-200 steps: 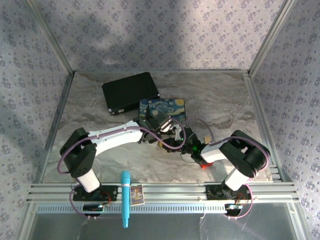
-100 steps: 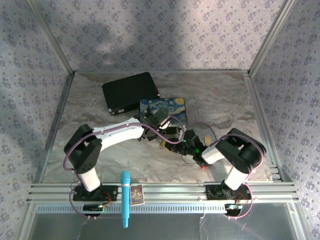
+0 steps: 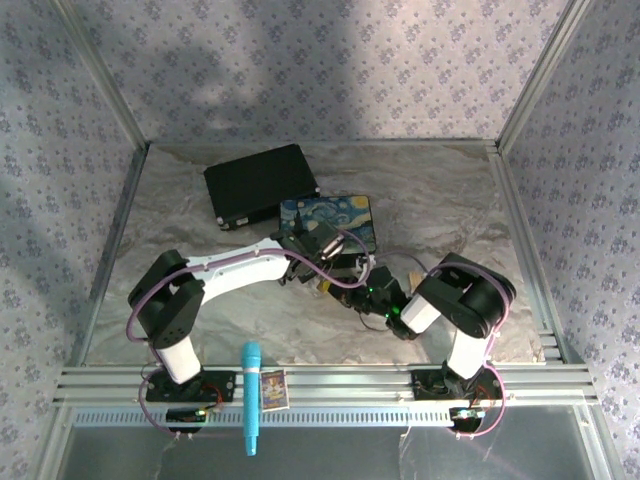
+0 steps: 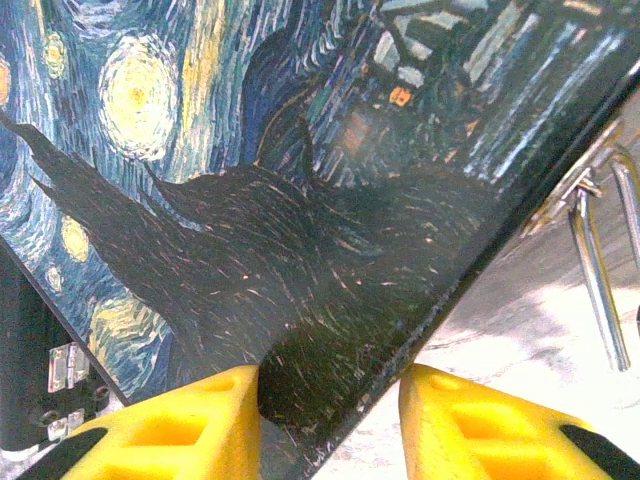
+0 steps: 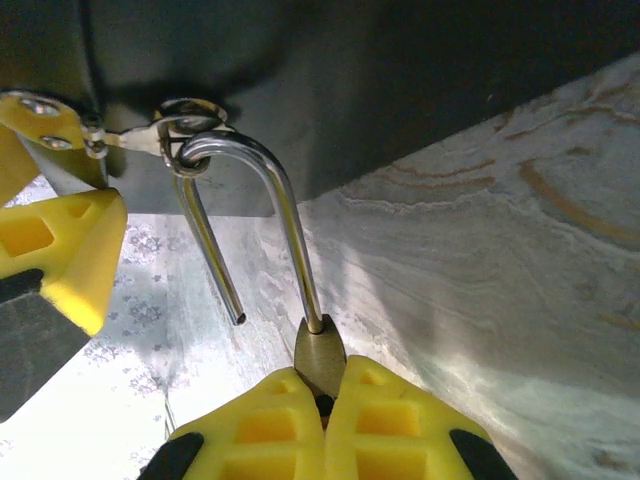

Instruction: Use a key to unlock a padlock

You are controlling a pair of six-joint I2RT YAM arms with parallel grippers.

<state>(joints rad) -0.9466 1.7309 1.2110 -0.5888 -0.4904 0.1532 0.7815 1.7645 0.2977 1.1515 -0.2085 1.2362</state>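
The marble desk carried a black case at the far left. Just nearer and to its right lay a box painted with a swirling night sky. Both arms met at the box's near side.

The left end effector was spread, with the box's edge between its yellow fingers. Whether they pressed on it could not be told.

The right end effector pinched the brass padlock by its body. Its silver shackle hooked through the box's hasp ring.

The shackle's short leg hung free of the body, so the lock looked already sprung, and the step in hand was probably unhooking. To do that well, the left arm would have to steady the box. The right arm would then guide the free leg back through the ring along the shackle's curve, never tugging.

The key could not be made out. The keyhole was buried between the fingers, and from above the wrists covered the padlock.
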